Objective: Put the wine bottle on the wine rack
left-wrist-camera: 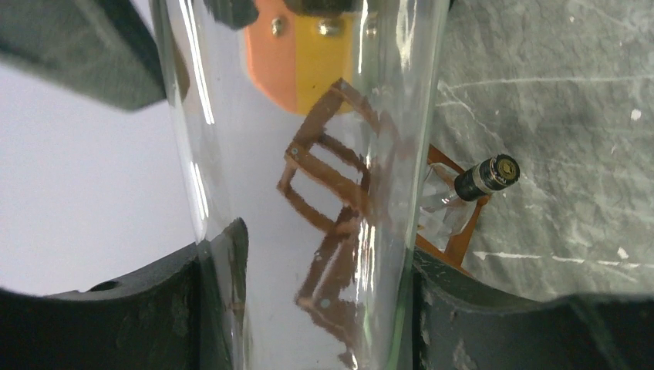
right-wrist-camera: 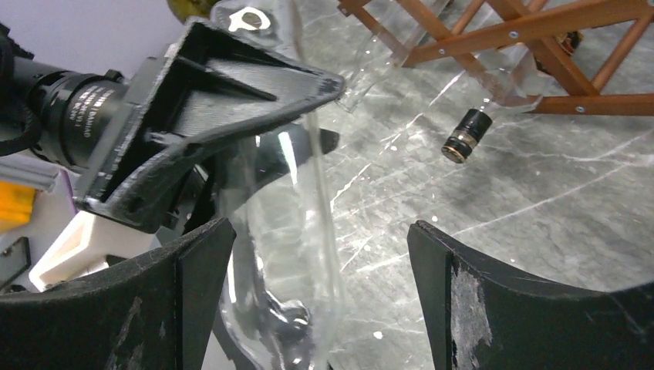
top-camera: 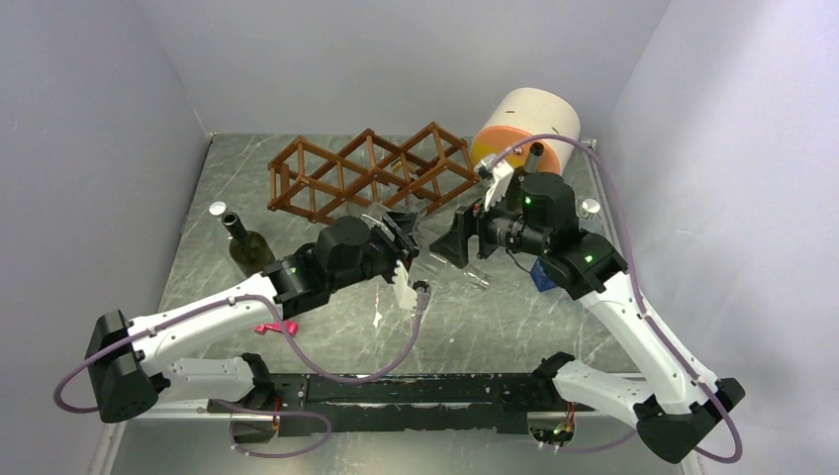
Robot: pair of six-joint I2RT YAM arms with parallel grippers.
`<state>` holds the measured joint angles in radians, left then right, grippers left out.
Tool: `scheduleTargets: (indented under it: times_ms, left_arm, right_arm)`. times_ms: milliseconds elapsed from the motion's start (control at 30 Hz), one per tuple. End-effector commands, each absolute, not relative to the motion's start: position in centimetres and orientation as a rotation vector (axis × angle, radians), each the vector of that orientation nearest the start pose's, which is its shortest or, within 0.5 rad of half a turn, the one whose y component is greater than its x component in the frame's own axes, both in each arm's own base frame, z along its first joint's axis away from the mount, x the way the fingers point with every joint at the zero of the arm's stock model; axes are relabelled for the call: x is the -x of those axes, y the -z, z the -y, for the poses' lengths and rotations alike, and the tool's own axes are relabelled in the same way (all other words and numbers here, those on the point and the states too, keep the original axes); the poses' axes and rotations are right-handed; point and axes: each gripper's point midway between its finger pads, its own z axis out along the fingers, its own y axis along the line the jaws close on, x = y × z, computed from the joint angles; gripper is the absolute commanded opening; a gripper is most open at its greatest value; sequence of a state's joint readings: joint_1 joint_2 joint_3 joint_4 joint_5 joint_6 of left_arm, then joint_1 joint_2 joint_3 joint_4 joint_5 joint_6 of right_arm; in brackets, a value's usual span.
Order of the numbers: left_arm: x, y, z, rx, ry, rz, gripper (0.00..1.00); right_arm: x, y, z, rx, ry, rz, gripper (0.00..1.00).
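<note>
A clear glass wine bottle (left-wrist-camera: 308, 193) fills the left wrist view. My left gripper (left-wrist-camera: 316, 262) is shut on its body, a finger pressed against each side. In the top view that gripper (top-camera: 404, 233) sits just in front of the reddish-brown lattice wine rack (top-camera: 371, 173). My right gripper (top-camera: 455, 242) faces it from the right. In the right wrist view the same bottle (right-wrist-camera: 293, 231) runs down between the right gripper's (right-wrist-camera: 320, 254) wide-open fingers, close to the left one and well apart from the right one.
Another clear bottle with a black cap (right-wrist-camera: 466, 135) lies in the rack's lower cell. A dark green bottle (top-camera: 247, 247) stands at the left. A cream, orange and yellow cylinder (top-camera: 524, 124) is at the back right. A pink scrap (top-camera: 269, 327) lies near the left arm.
</note>
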<state>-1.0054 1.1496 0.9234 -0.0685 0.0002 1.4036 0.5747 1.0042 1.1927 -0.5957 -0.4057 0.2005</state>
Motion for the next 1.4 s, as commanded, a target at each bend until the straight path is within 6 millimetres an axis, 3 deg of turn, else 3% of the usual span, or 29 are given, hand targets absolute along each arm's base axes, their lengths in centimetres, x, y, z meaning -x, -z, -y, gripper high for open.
scheduleTargets:
  times_ms: [0,333,533,900,1000,1067,1100,1167,1233,1300,1333,1367]
  left_arm:
    - [-25.4,-32.1,32.8,-1.665,-0.277,-0.618,0.07]
    - [-25.5,-31.8,32.8,-1.669,-0.242,-0.635,0.07]
    - [-25.2,-32.4,32.8,-1.668,-0.197,-0.648,0.07]
    - [-25.5,-33.4,31.8,-1.634,-0.159,-0.684,0.07]
    - [-25.6,-33.5,31.6,-1.623,-0.144,-0.704,0.07]
    - [-25.7,-33.5,31.7,-1.623,-0.135,-0.714,0.08]
    - [-25.7,-33.5,31.7,-1.62,-0.134,-0.717,0.1]
    - [-25.7,-33.5,31.7,-1.604,-0.122,-0.727,0.2]
    - [-25.8,-33.7,31.7,-1.565,-0.107,-0.75,0.43]
    - [-25.7,-33.6,31.5,-1.527,-0.085,-0.769,0.66]
    - [-25.6,-33.5,31.5,-1.517,-0.075,-0.772,0.9]
    - [-25.5,-33.3,31.4,-1.513,-0.07,-0.775,0.99]
  right_arm:
    - [-20.6,-28.9,-24.3,0.726,-0.854,-1.979,0.87]
    - [-19.9,-26.8,-24.9,0.751,-0.821,-2.022,0.83]
    - [-19.6,-26.2,-25.5,0.787,-0.855,-2.052,0.62]
    - [-19.2,-25.8,-25.3,0.788,-0.842,-2.067,0.7]
    - [-18.8,-25.8,-25.3,0.804,-0.854,-2.069,0.63]
    - [-18.7,-25.7,-25.3,0.799,-0.851,-2.073,0.47]
    - [-18.9,-25.8,-25.2,0.791,-0.846,-2.072,0.33]
    - [-19.2,-26.0,-25.2,0.766,-0.832,-2.069,0.14]
    - [-19.8,-26.5,-25.0,0.722,-0.809,-2.061,0.01]
    - [-20.7,-27.2,-24.6,0.661,-0.771,-2.039,0.0]
    - [-21.1,-27.6,-24.3,0.629,-0.752,-2.026,0.0]
    - [-21.6,-28.1,-24.0,0.595,-0.731,-2.009,0.0]
